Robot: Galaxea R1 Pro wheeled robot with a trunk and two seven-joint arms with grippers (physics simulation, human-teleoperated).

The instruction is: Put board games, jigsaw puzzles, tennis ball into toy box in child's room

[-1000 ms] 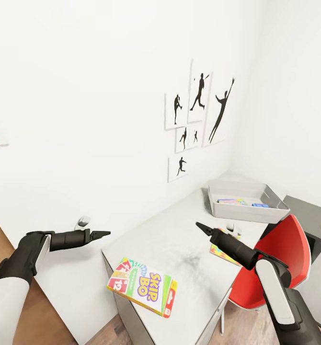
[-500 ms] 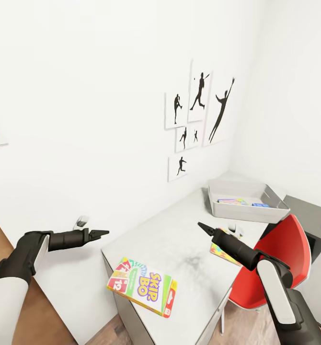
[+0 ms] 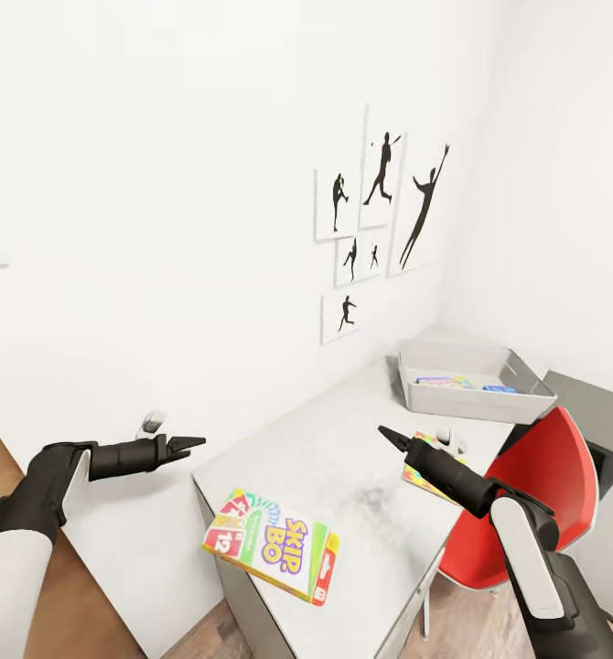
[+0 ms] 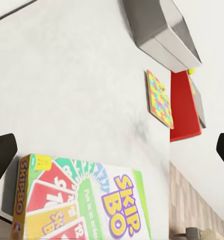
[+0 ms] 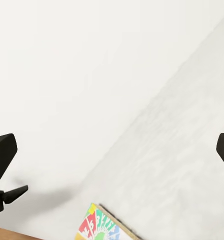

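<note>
Yellow-red-green Skip-Bo board game box lies at the light grey tabletop's near corner, unmoved over the last second, only the view drifting; left gripper and right gripper hover with jaws wide apart, empty, pickup not begun.

The table top is looking matt and smooth, light grey with a faint dark smudge. The game box just beyond the left gripper is showing printed card, maybe slightly glossy. Both grippers are looking like matt black plastic; the right gripper too. Floor is reading as wood planks.
</note>
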